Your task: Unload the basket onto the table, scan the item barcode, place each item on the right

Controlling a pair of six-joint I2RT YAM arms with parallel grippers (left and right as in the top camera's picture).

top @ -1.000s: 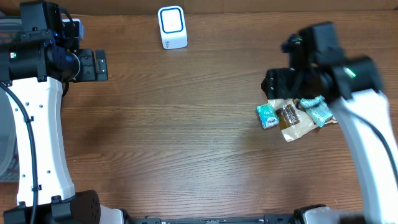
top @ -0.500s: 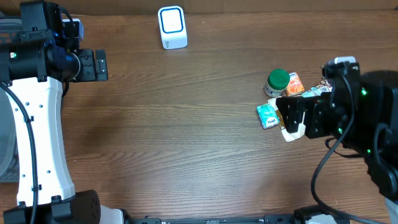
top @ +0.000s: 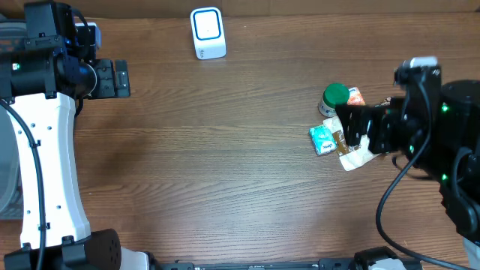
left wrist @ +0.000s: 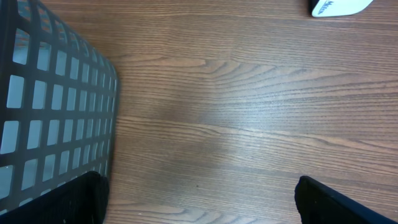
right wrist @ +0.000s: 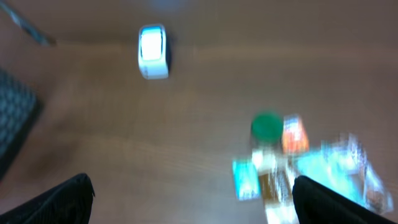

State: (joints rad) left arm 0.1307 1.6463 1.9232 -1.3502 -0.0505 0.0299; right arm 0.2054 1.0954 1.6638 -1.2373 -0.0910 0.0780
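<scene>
both pincers released, the goods lying at the right of the table

at the far left, a grey mesh basket (left wrist: 56,112) is sitting on the wooden table (top: 225,150), its wall filling the left of the left wrist view. the left gripper (left wrist: 199,198) is hanging just beside it over bare wood, its two dark fingers standing wide apart at the bottom corners of that view and gripping nothing.

further along, at the back edge of the table, the white scanner (top: 208,32) with its blue-framed face is standing alone, well apart from both arms.

the things to be scanned are lying together at the right of the table, well away from the scanner. a green-lidded jar (top: 335,96) is standing at the back of the group with an orange packet (top: 354,97) touching its right side. nearer the front, a teal packet (top: 322,139) is lying flat, with a pale tan packet (top: 354,159) just to its right.

the right gripper (right wrist: 194,194) is hovering over this group. its fingers are spreading wide, with some of the goods showing between them in the blurred right wrist view. from overhead its black fingers are covering the middle of the group, and whether they are touching any packet cannot be told.
</scene>
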